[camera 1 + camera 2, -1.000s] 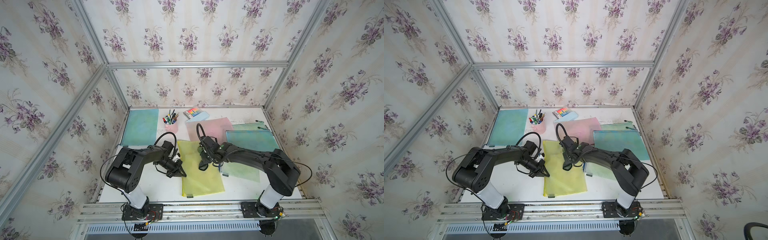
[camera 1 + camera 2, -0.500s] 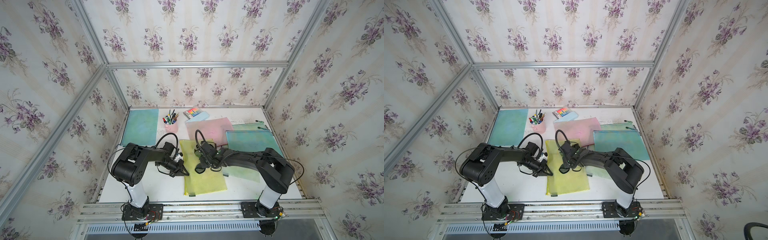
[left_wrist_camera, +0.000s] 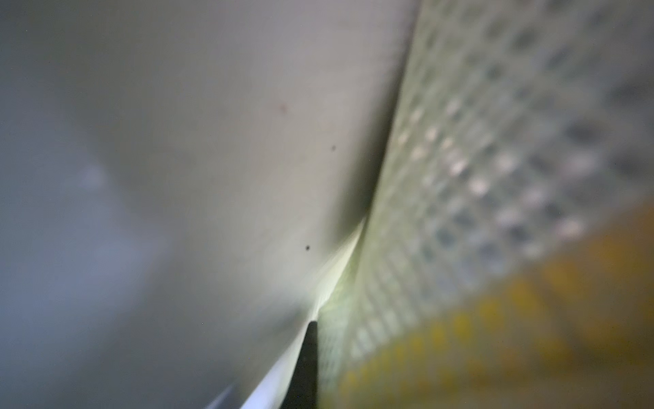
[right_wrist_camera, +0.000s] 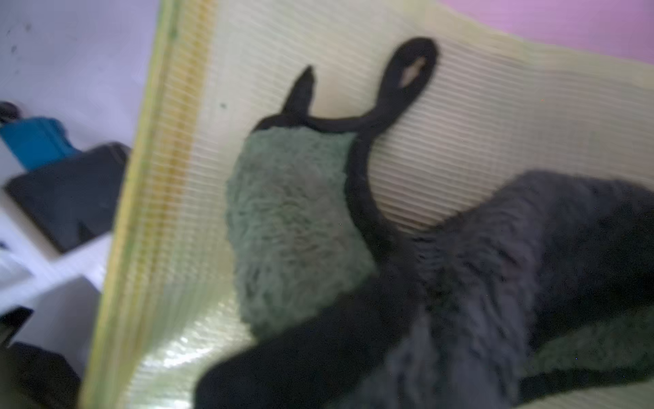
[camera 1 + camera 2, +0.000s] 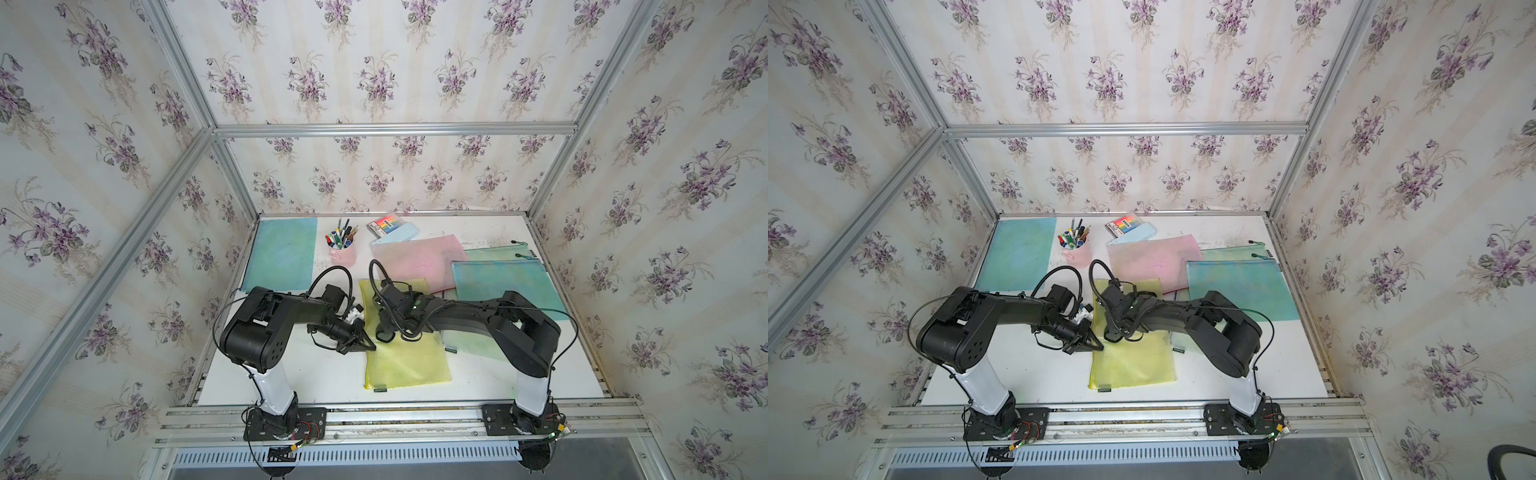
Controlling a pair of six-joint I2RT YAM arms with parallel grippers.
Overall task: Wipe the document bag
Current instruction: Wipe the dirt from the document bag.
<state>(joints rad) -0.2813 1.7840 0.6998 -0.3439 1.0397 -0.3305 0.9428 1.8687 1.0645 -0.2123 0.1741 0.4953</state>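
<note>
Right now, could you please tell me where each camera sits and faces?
Top views: high above the arms' bases, facing down at the white table; both arms, left gripper, right gripper.
Left wrist: low, along the edge of the yellow mesh document bag; one black fingertip.
Right wrist: down onto the fluffy green-grey cloth; own jaws unclear.
Shared: all show the bag.

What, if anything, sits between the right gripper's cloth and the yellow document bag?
Nothing visible does. The cloth lies directly on the yellow document bag, held by the right gripper. The left gripper sits at the bag's edge, beside the cloth, not under it.
</note>
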